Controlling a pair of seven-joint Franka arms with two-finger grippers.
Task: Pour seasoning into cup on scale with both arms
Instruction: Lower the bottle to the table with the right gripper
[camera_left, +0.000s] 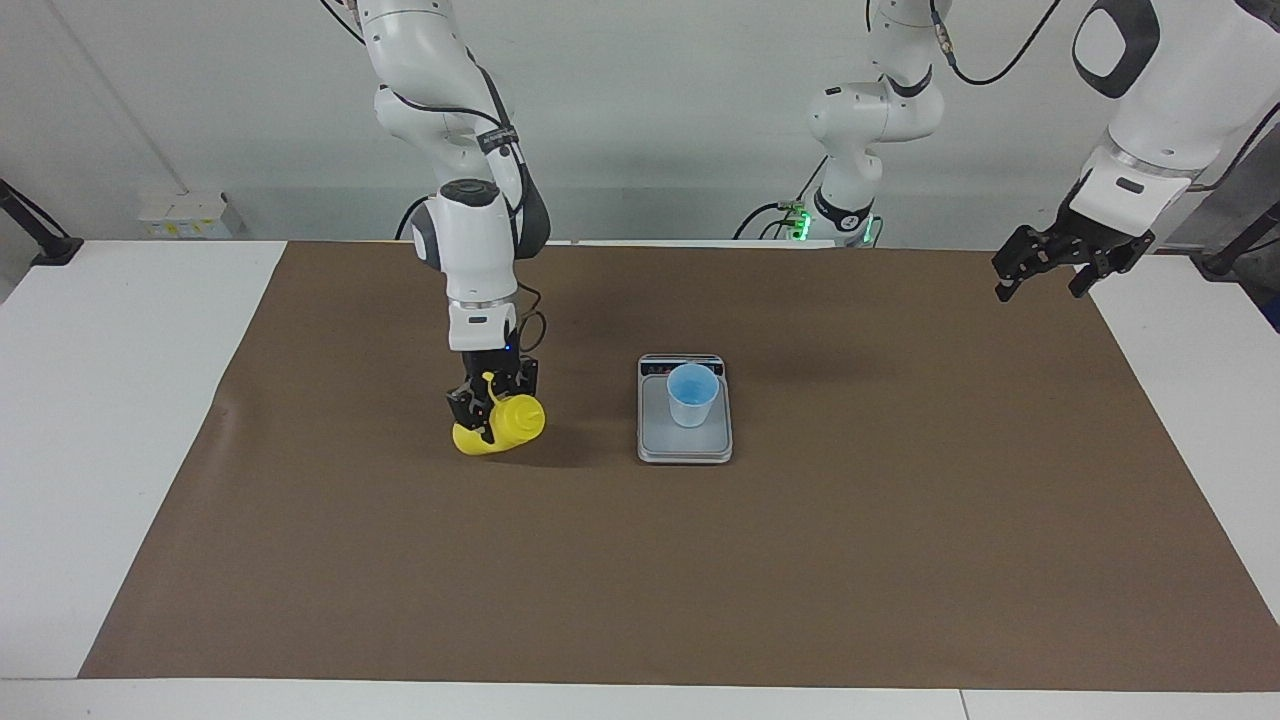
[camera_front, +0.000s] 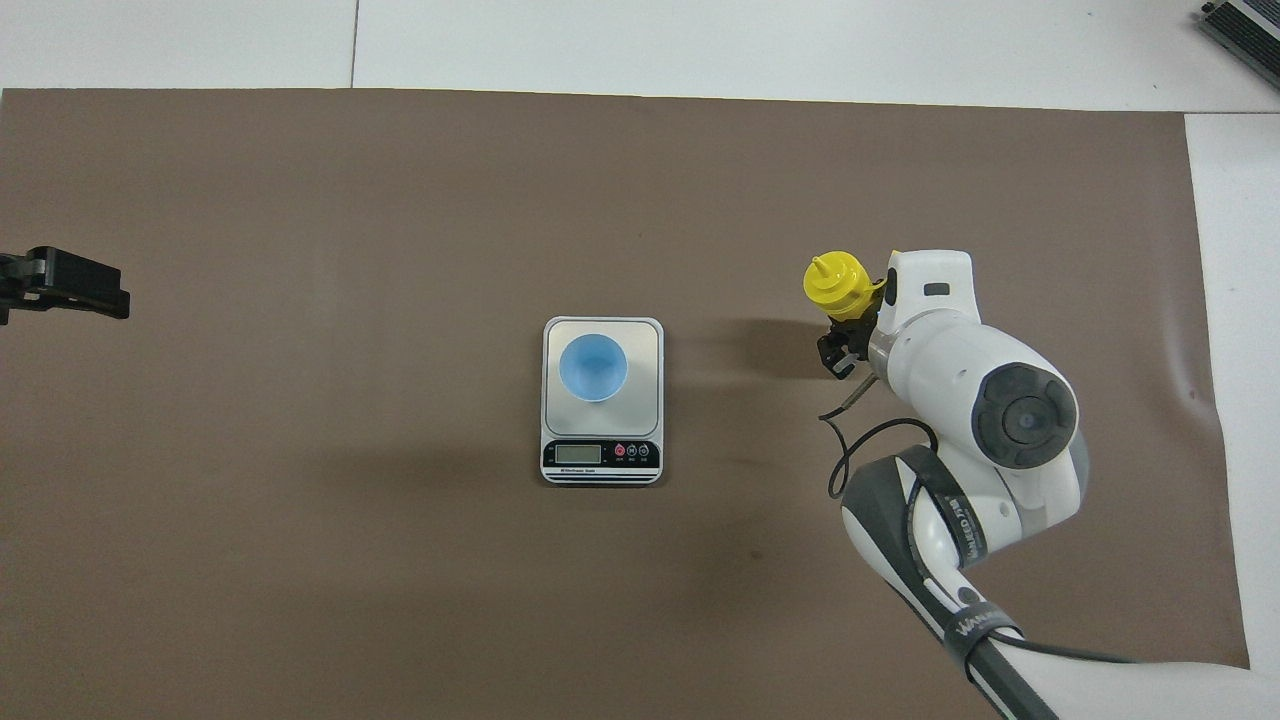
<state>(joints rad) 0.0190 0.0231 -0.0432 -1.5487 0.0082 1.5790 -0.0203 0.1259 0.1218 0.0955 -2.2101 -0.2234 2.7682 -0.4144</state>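
Gripping seasoning (camera_left: 500, 425) between right fingers (camera_left: 462, 403), tilted

Both views are bright and evenly lit from above, with diffuse light and no hard glare. Shadows on the brown mat (camera_left: 900, 520) are soft and faint: a blurred dark patch lies just beside the seasoning bottle (camera_left: 500, 425) under the right gripper's fingers (camera_left: 462, 405), and another spreads from the scale (camera_front: 603, 400) toward the left arm's end of the bench. The white bench (camera_left: 120, 400) looks slightly washed out. Focus is sharp throughout, with no visible motion blur or edge distortion.
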